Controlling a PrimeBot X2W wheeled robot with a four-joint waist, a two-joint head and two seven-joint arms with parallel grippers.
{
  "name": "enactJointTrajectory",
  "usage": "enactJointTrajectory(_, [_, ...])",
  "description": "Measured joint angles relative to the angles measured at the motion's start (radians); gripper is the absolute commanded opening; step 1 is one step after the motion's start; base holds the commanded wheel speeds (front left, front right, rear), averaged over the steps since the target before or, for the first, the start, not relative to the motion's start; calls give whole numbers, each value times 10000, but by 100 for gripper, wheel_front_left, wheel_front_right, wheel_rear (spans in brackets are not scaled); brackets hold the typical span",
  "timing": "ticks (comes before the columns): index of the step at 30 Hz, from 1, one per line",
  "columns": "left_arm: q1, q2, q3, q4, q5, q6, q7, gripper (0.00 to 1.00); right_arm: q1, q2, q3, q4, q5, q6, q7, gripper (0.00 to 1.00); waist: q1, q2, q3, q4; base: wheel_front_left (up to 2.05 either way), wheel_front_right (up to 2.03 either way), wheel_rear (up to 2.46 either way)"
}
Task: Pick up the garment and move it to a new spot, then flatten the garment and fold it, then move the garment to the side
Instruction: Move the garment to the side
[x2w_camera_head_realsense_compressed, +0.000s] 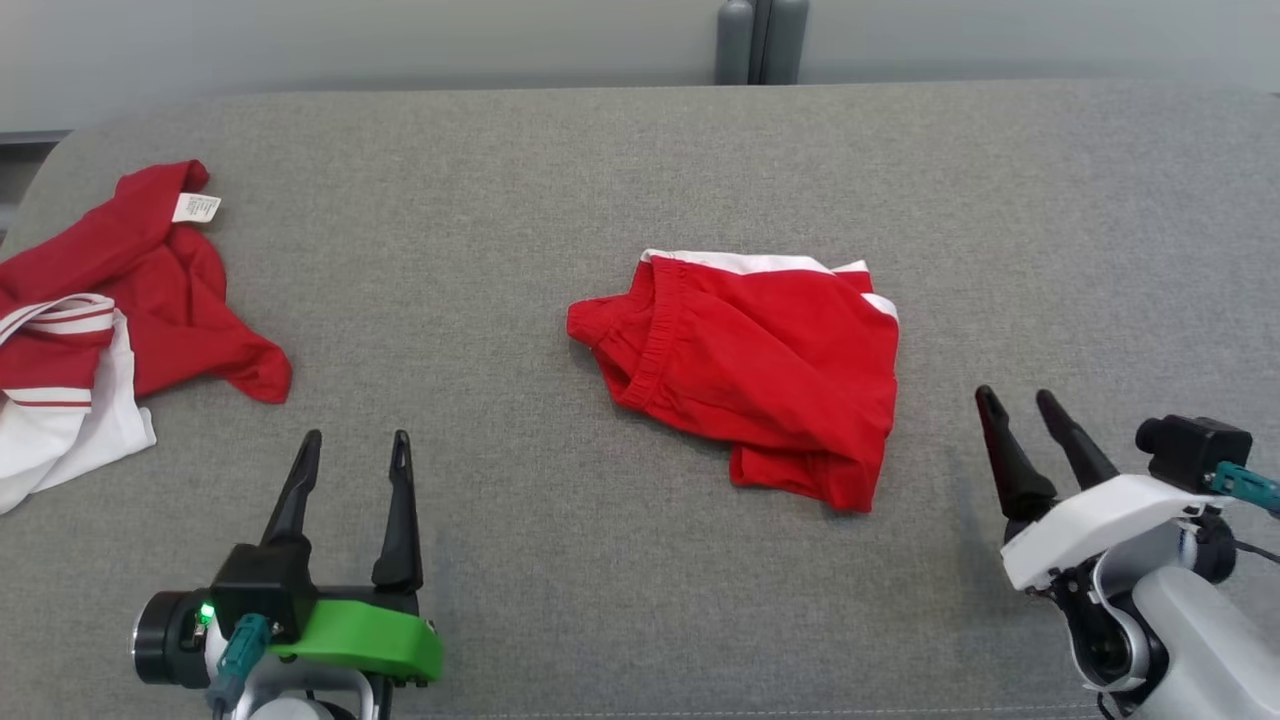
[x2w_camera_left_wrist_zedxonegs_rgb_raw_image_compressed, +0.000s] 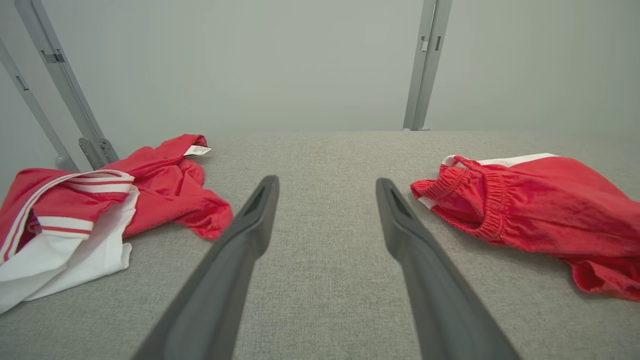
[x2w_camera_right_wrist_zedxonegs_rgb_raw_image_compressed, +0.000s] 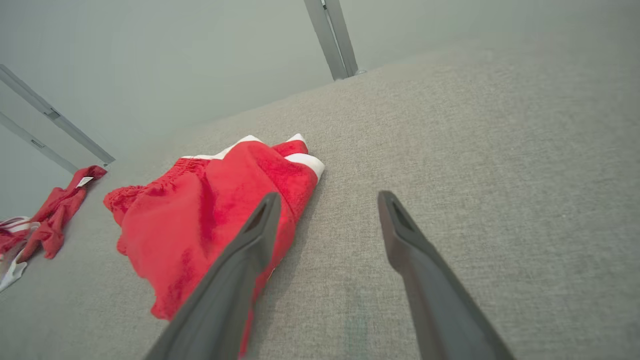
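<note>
Jaws of left gripper (x2w_camera_head_realsense_compressed: 356, 436) and right gripper (x2w_camera_head_realsense_compressed: 1015, 394) stand apart, empty. Between them, nearer the right, the red garment (x2w_camera_head_realsense_compressed: 760, 370) lies bunched on the grey surface (x2w_camera_head_realsense_compressed: 600, 180). Left of the left jaws, a red-and-white top (x2w_camera_head_realsense_compressed: 100, 330) is cut off at the view's edge.

The left arm (x2w_camera_head_realsense_compressed: 265, 600) is seen at the lower left of the head view, with a green cover and a lit green lamp carried on its wrist. The left jaws are held wide apart and empty, their two dark fingers (x2w_camera_head_realsense_compressed: 400, 520) pointed forward. The right arm (x2w_camera_head_realsense_compressed: 1190, 640) is seen at the lower right, its white wrist angled inward. The right jaws are likewise spread and empty, their fingers (x2w_camera_head_realsense_compressed: 1012, 455) leaning leftward.
</note>
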Motion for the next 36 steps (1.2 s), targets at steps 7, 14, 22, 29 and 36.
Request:
enactJointTrajectory(7, [-237,-46,-337,-35,29,-8,75,100,-542,464,102,798,1047,502,947,100,0,0,335,299,0,0,0])
enactJointTrajectory(14, [-391,-79,-405,-21,27,-8,75,100,-1064,809,-130,1337,2094,836,1783,100,0,0,496,729,0,0,0])
enactJointTrajectory(22, [-511,-119,-566,6,-2,-8,73,100,-1469,1101,-667,2031,3258,823,2752,100,0,0,631,1162,0,0,0])
enactJointTrajectory(29, [-585,-136,-616,46,-75,-8,69,100,-2372,1135,-892,2142,3425,1057,2953,0,0,0,746,1456,0,0,0])
enactJointTrajectory(36, [-715,-159,-414,171,-320,-8,-19,100,-3397,174,-10,1726,2500,1641,3741,0,0,0,713,1505,0,0,0])
